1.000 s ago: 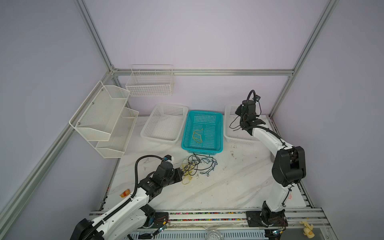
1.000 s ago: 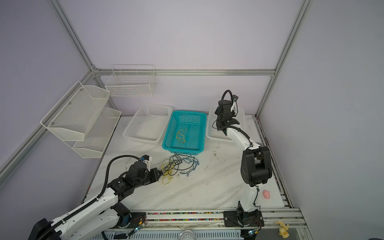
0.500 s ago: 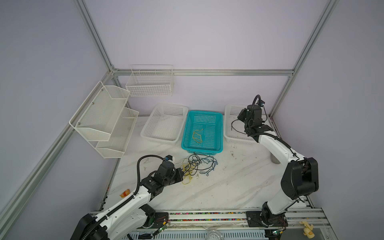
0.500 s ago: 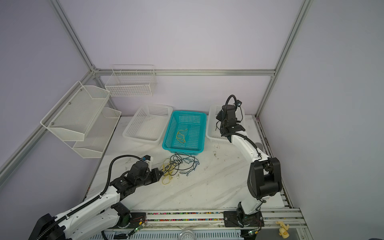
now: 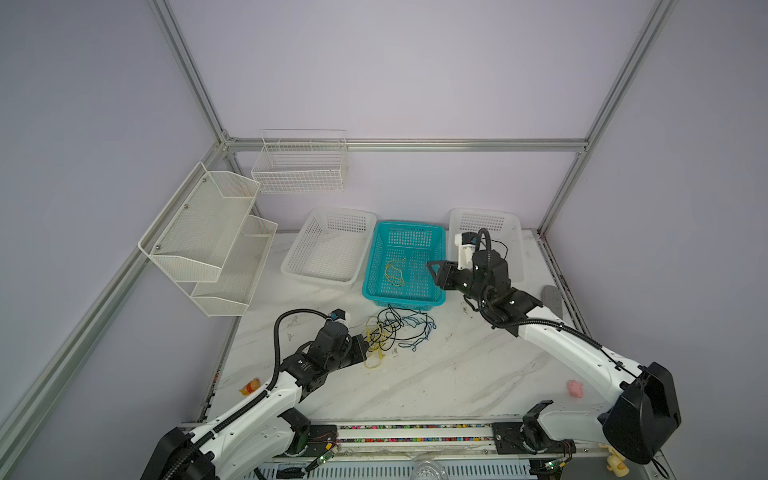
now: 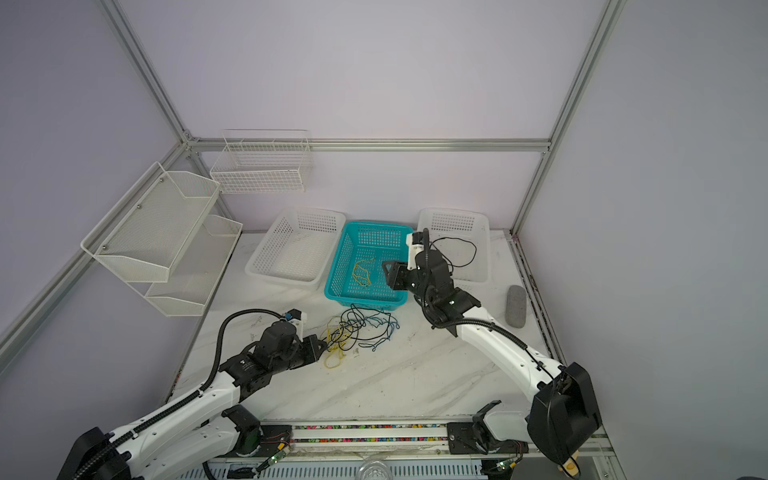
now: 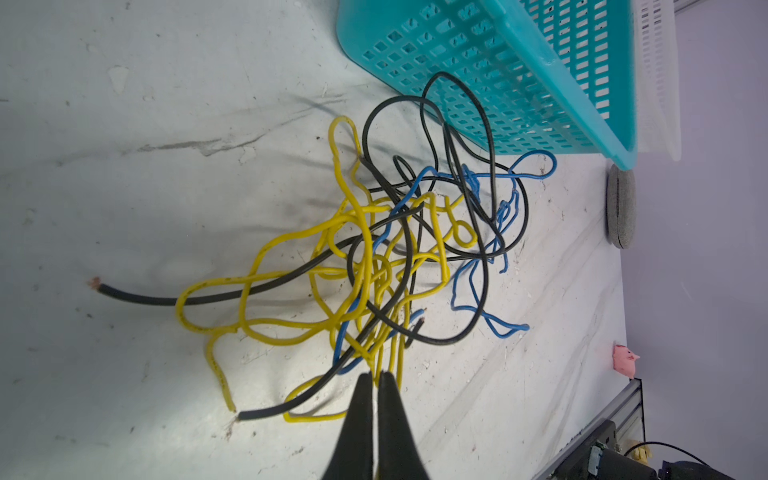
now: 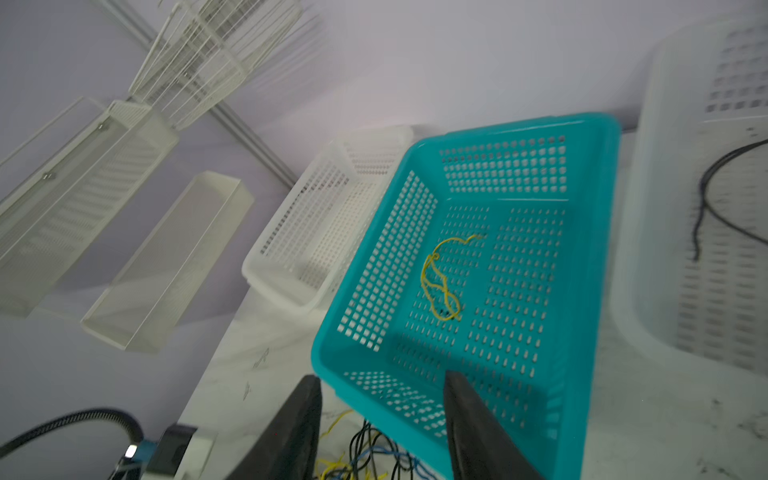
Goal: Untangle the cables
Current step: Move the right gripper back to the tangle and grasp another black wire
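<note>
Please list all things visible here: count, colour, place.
tangled cables: one heap, yellow, black, blue; on table before teal basket
yellow cable: one, inside teal basket
black cable: one, inside right-hand white basket
teal basket: one, table's rear middle
white baskets: two, left and right of teal basket
white racks: two, back wall, side wall
grey oblong: one, table's right edge
pink toy: one, front right
orange thing: one, by table's left edge
table: one, white marble
left gripper: shut, seemingly pinching yellow strand of heap
right gripper: open, empty, over teal basket's near corner
</note>
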Tool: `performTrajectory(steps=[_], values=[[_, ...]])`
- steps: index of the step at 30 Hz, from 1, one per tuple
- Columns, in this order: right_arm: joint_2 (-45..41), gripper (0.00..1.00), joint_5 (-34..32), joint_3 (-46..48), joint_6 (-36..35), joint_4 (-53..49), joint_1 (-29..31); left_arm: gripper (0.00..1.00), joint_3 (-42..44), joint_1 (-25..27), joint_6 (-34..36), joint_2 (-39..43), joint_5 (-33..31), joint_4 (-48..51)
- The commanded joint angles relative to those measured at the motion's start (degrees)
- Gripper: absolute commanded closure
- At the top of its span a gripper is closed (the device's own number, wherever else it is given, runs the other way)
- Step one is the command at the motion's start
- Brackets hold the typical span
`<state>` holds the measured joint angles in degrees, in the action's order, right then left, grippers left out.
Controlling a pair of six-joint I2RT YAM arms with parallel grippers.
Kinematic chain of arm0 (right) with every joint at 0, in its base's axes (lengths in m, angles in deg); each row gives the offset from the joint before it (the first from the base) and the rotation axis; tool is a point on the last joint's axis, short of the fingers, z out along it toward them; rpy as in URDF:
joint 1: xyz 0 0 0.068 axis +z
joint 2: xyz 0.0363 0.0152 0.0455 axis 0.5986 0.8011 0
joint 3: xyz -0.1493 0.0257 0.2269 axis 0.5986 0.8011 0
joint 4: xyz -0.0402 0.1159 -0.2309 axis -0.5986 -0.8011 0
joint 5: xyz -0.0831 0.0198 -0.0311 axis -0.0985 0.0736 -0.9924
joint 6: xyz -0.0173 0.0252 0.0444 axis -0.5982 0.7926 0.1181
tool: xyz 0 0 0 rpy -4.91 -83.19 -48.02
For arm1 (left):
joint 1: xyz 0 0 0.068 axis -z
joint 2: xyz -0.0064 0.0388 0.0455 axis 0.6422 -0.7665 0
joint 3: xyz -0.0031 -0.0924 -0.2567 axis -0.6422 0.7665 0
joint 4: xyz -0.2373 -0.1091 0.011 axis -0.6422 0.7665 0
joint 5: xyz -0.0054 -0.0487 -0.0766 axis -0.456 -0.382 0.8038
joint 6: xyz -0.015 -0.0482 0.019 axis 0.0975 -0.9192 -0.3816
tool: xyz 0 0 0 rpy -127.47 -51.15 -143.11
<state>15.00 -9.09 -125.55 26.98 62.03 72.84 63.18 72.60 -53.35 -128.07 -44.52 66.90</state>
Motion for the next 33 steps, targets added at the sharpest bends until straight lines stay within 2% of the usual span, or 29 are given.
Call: performTrajectory(steps=[1, 5, 9, 17, 21, 29, 33], values=[[-0.8, 0.49, 3.7, 5.0, -1.5, 1.0, 6.1, 1.0, -2.5, -0.2, 0.3, 1.3, 0.7, -3.0], [3.7, 0.49, 2.1, 7.6, -0.7, 3.7, 12.2, 1.0, -1.1, -0.2, 0.6, 2.0, 0.4, -3.6], [9.5, 0.5, -1.3, 6.3, -1.7, 3.6, 15.5, 1.0, -0.3, -0.2, 0.1, 2.5, 0.5, -3.4], [18.1, 0.51, -8.8, 2.7, -1.9, 3.1, 16.0, 1.0, 1.6, -0.2, -0.6, 5.0, -0.1, -2.4], [21.0, 0.52, -9.7, 1.0, -2.1, 2.7, 16.0, 1.0, 2.1, -0.3, -0.8, 5.2, 0.0, -2.3], [24.4, 0.57, -10.1, -0.4, -1.9, 5.5, 16.2, 1.0, 2.6, -0.2, -1.2, 4.5, 1.1, -2.7], [22.1, 0.59, -12.3, -0.1, -1.9, 5.5, 16.3, 1.0, 3.2, -0.2, -1.0, 4.1, 2.1, -2.7]])
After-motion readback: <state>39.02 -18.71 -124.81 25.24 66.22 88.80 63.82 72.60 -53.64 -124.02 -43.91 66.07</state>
